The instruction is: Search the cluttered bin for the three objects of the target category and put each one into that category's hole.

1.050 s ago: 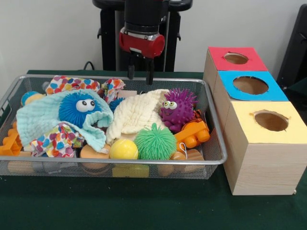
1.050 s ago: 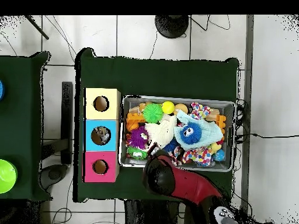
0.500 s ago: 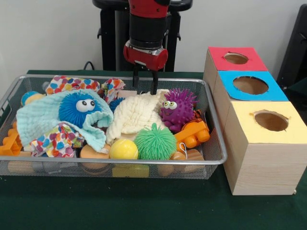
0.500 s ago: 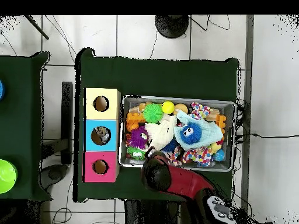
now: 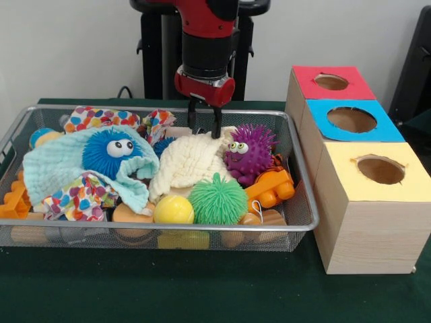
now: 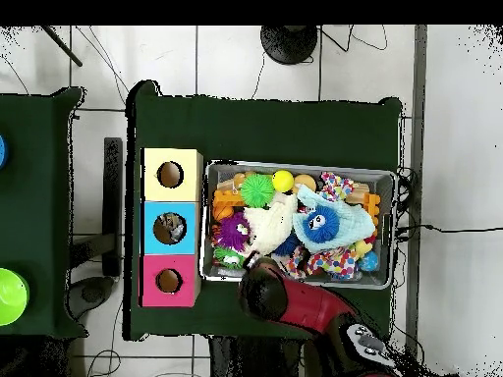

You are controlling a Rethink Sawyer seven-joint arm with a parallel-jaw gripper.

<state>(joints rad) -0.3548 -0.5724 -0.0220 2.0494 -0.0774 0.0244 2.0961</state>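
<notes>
In the upper middle of the front view, the pincer (image 5: 204, 129) has been lowered, released, onto the cream cloth (image 5: 188, 161); a grab seems near.

Red arm (image 6: 295, 302) overhangs the toy-filled bin (image 6: 385, 177).

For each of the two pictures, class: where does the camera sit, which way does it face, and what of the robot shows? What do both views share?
Front view: across the table, facing the robot; bin in front, three boxes to the picture's right; the arm drops in from above, its open gripper over the cream cloth.
Overhead view: above, looking straight down; the arm enters from the bottom.
Shared: bin, boxes, blue ball, arm.
</notes>
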